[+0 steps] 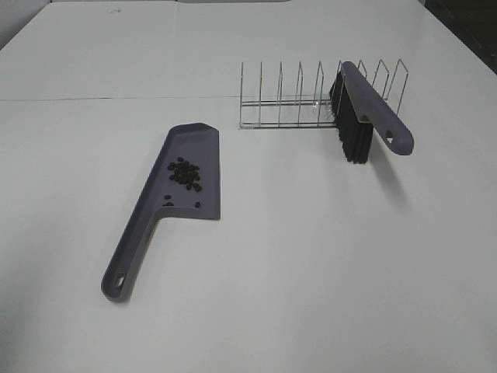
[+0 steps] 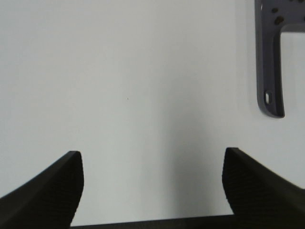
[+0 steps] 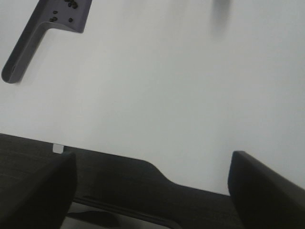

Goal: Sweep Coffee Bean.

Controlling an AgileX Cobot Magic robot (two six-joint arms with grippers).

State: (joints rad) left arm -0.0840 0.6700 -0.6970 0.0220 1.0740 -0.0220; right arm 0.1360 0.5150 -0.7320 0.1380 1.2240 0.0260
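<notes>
Coffee bean [image 1: 185, 173] cluster loose on dustpan [image 1: 194, 167]: light, rolling; lifted by stiff dustpan handle [image 1: 128, 260]. Left fingers [image 2: 71, 186] and right fingers [image 3: 259, 186] parted, empty.

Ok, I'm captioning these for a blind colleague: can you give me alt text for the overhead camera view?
A grey dustpan lies flat on a white table with a small heap of dark coffee beans on its tray, handle toward the camera. Behind it to the right, a grey brush with black bristles stands propped in a wire rack. No robot arms are visible.

Dustpan [image 2: 269, 57] (blade cropped), brush bristles half-hidden
</notes>
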